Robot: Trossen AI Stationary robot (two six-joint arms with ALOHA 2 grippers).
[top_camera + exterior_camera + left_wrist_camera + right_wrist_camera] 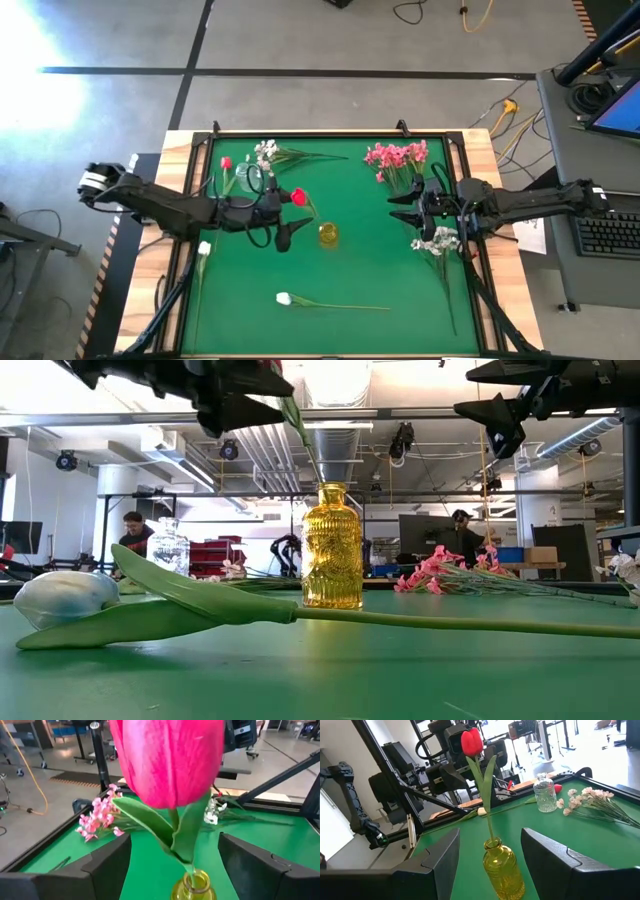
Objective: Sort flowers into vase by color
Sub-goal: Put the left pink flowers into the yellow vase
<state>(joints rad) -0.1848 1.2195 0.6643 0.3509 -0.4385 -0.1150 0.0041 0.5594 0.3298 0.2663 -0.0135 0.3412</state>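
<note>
A red tulip (471, 741) stands upright with its stem end in the neck of the yellow vase (503, 867) at mid-table. My left gripper (290, 211) is open just left of it. Its fingers (107, 865) stand on either side of the tulip's leaves (175, 827) without touching them. My right gripper (398, 212) is open and empty, raised at the table's right, facing the vase. A second red tulip (226, 163) lies by the clear vase (250, 178). White tulips lie at the near edge (284, 298) and at the left (204, 248).
Pink blossom sprays (398, 157) lie at the far right and white blossom sprays (266, 152) at the far left. More white sprays (437, 241) lie under my right arm. The green mat (370, 270) is bare between the yellow vase and the near tulip.
</note>
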